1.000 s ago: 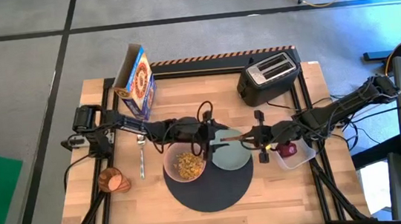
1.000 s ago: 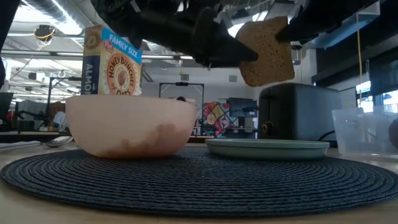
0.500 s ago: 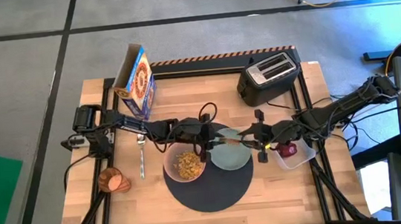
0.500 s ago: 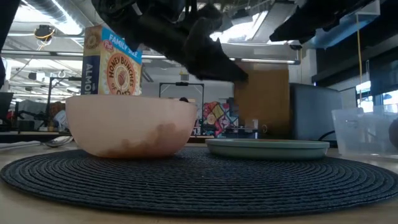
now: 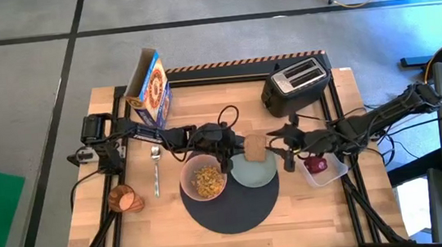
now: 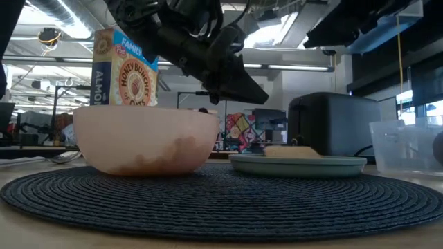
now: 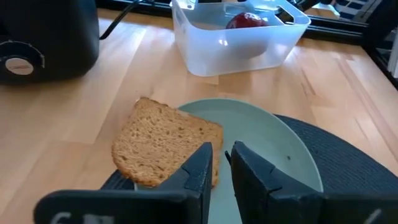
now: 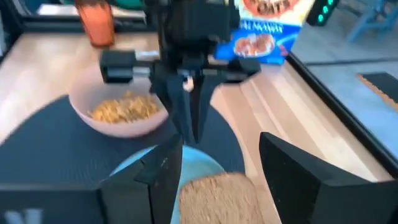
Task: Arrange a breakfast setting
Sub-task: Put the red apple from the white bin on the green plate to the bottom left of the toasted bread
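Toast slice (image 5: 254,146) on pale green plate (image 5: 256,172); toaster (image 5: 297,84) at 1 o'clock; left gripper (image 7: 219,163) nearly closed, empty; right gripper (image 8: 214,163) open, empty

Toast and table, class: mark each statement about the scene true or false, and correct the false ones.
1. The toast lies on the plate. True.
2. The bowl is empty. False: it holds cereal.
3. The red fruit sits in a clear tub. True.
4. The right gripper grips the toast. False: its fingers are apart, off the toast.
5. The toaster stands on the mat. False: it stands on bare wood, away from it.
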{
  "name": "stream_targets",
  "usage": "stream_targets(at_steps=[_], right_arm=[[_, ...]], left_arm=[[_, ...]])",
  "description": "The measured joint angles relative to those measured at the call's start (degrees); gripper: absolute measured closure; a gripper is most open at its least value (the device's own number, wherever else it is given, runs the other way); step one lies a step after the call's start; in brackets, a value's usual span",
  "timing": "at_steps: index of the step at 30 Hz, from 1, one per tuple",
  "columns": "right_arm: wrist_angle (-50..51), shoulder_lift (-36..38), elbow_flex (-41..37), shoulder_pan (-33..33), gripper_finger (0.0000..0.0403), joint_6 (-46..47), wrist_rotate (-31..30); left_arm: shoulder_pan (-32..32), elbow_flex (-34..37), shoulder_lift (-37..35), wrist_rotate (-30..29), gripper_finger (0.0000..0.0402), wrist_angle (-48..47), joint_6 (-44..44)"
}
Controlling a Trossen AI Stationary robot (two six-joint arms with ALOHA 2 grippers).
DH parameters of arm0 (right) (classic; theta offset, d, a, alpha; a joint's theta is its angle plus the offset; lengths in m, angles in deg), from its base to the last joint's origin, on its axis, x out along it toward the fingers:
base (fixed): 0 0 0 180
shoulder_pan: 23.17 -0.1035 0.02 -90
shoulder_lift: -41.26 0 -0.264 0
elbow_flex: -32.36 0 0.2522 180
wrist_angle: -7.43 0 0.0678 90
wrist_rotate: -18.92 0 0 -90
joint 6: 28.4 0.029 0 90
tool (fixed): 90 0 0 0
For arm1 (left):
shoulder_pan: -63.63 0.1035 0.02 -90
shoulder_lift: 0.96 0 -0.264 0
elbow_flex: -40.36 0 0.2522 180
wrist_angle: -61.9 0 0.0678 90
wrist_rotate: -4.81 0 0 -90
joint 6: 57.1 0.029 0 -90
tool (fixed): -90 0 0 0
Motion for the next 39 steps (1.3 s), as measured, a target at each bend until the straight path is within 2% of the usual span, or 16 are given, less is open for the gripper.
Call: stream_targets(at_steps=[7, 11, 15, 19, 24, 28, 34, 39], right_arm=[[7.3, -0.5, 0.0, 0.1, 0.0203, 4.7, -2.0], [12.5, -0.4, -0.1, 0.1, 0.0203, 9.4, -3.9], [22.7, 0.9, 2.5, 0.1, 0.0203, 16.3, -2.4], [31.1, 1.0, 6.5, 0.0, 0.0195, 18.6, -2.2], [30.7, 1.0, 7.5, 0.0, 0.0174, 16.3, -2.3], [30.8, 1.0, 7.5, 0.0, 0.0160, 13.0, -2.4], [31.1, 1.0, 7.5, 0.0, 0.0165, 11.9, 0.3], [35.9, 1.1, 9.2, 0.0, 0.0172, 13.3, 1.4]], left_arm=[[0.1, 0.0, 0.0, -1.3, 0.0339, -0.5, 0.4], [0.1, 0.0, -0.8, -4.2, 0.0325, -1.3, 1.0], [0.1, 0.0, -3.6, -6.1, 0.0303, -2.5, 3.2], [0.0, 0.0, -5.7, -7.1, 0.0277, -2.5, 3.9], [-1.0, 0.0, -6.4, -9.3, 0.0252, -2.8, 4.2], [-2.5, 0.0, -7.1, -10.9, 0.0247, -3.0, 6.3], [-3.9, 0.0, -8.7, -12.8, 0.0246, -2.2, 6.7], [-3.9, 0.0, -8.7, -12.9, 0.0233, -1.1, 9.1]])
